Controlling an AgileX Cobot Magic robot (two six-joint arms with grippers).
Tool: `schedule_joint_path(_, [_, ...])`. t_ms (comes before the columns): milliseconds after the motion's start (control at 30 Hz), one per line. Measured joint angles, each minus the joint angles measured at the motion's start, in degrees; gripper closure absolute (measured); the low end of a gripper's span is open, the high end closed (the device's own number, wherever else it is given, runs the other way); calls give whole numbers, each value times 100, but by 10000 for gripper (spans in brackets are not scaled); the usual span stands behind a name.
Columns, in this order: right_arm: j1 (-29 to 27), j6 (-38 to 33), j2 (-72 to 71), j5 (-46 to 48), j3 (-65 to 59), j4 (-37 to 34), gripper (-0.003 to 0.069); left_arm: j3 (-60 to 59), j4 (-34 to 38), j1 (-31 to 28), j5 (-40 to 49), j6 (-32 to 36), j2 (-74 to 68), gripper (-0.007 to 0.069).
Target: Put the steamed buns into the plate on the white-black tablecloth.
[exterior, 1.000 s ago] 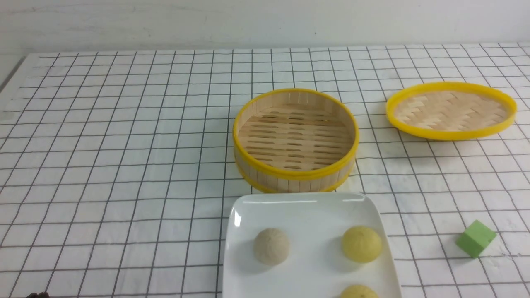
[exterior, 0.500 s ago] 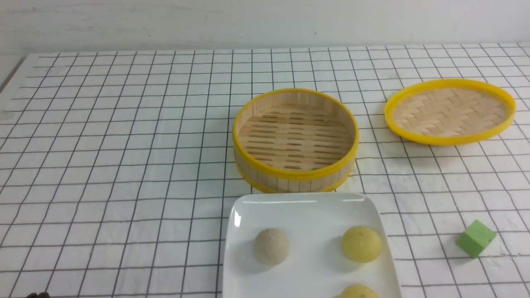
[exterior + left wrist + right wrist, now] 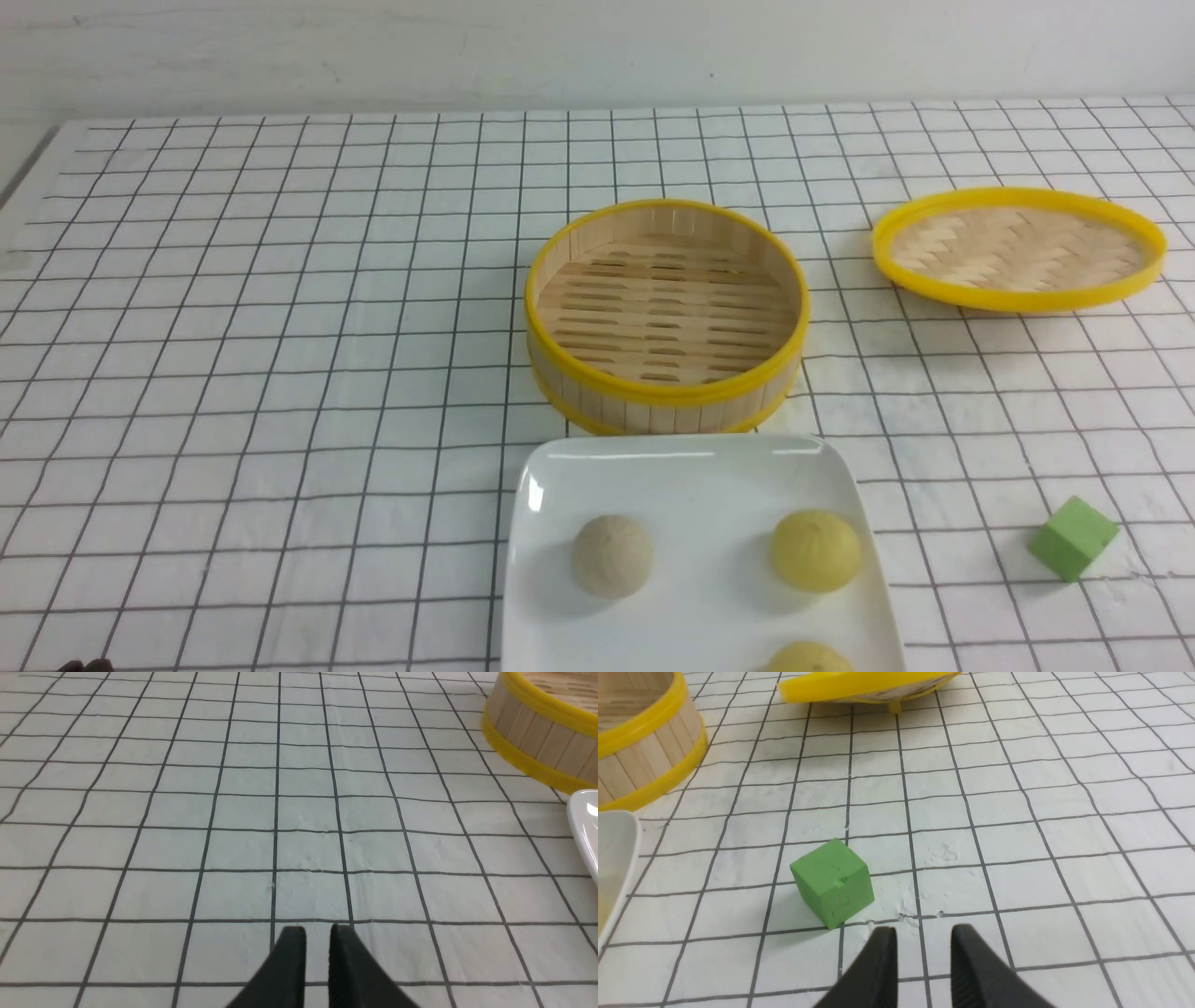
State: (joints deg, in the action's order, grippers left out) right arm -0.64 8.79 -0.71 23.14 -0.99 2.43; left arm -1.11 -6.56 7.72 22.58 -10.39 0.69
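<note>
Showing in the front view, the beige bun (image 3: 612, 556) and two pale yellow buns (image 3: 815, 551) sit on the white plate (image 3: 695, 485), lower centre; in the left wrist view, the left hand (image 3: 317, 933) stands slightly open, holding nothing; in the right wrist view, the right hand (image 3: 924, 933) is open, empty.

Glossy, smooth white plate (image 3: 681, 495), matt buns (image 3: 612, 556), pale slatted-wood steamer (image 3: 667, 317), woven lid (image 3: 1022, 247), thin gridded cloth (image 3: 280, 373).

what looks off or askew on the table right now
The woven lid looks odd: it rests tipped on the tablecloth, right of the steamer, its yellow rim partly raised. In the right wrist view, a small yellow knob sticks out beneath it, probably its handle, which would explain the tilt.
</note>
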Motion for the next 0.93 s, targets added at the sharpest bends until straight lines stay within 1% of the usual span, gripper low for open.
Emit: schedule_joint_path(933, [0, 0, 0, 0, 0, 0, 426, 0, 0, 0, 0, 0, 0, 484])
